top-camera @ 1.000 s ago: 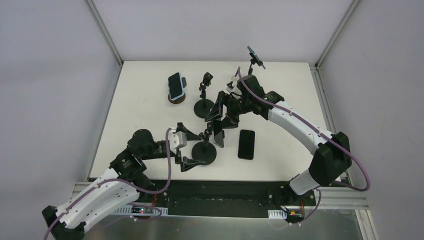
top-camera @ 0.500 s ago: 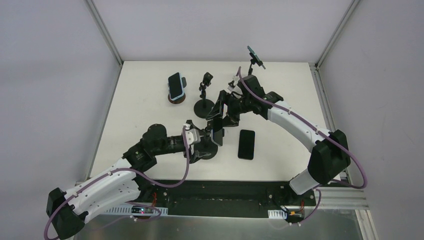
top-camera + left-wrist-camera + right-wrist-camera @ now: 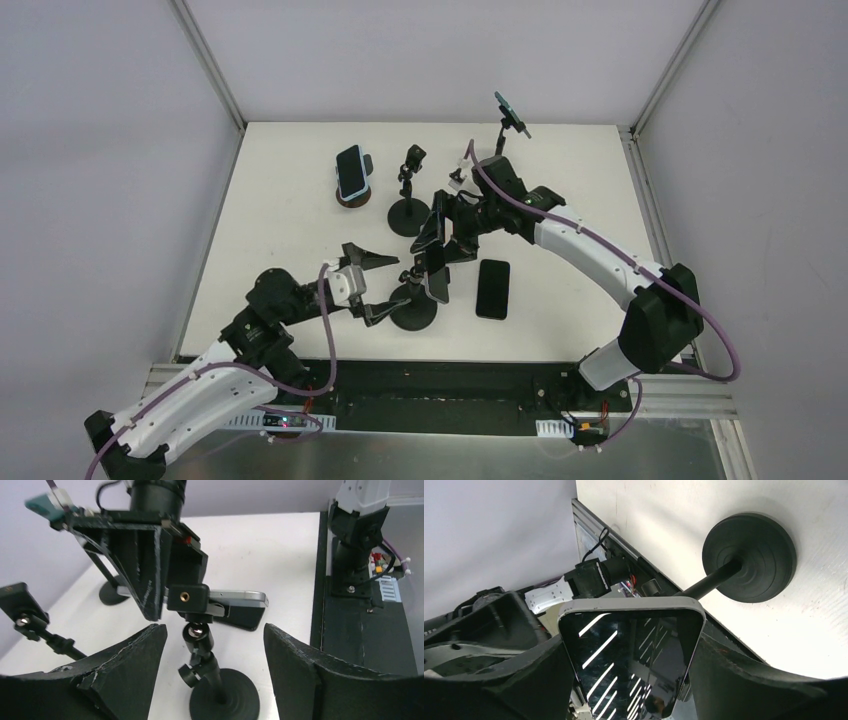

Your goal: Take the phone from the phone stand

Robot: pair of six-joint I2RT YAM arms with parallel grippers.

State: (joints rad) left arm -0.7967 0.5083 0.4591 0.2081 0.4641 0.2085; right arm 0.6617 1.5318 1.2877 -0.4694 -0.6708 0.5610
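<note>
Four phones and four stands are on the white table (image 3: 280,230), with two arms reaching in from the bottom of the top view.

The phone (image 3: 437,272) sits just below the middle of that view. It is clamped in the head of the stand (image 3: 412,310), whose round black base rests on the table just below and to the left of it. The right claw (image 3: 436,250) comes in from the upper right and is clenched on this phone. In the right wrist view, one finger presses each long edge, and the dark screen with its bright stripes fills the gap between them.

The left claw (image 3: 385,285) is released. Its two fingers (image 3: 125,670) are spread on either side of the stand's stem and touch neither the stem nor the phone.

A flat phone (image 3: 492,288) lies screen up on the table, just right of the stand. An empty stand (image 3: 407,212), black with a round base, stands above the middle of the top view. Left of it is a brown stand (image 3: 350,200) carrying an upright phone (image 3: 350,170). At the top, right of centre, a tall stand (image 3: 499,135) holds a teal phone (image 3: 511,113) tilted in the air. Its base is hidden behind the right arm.
</note>
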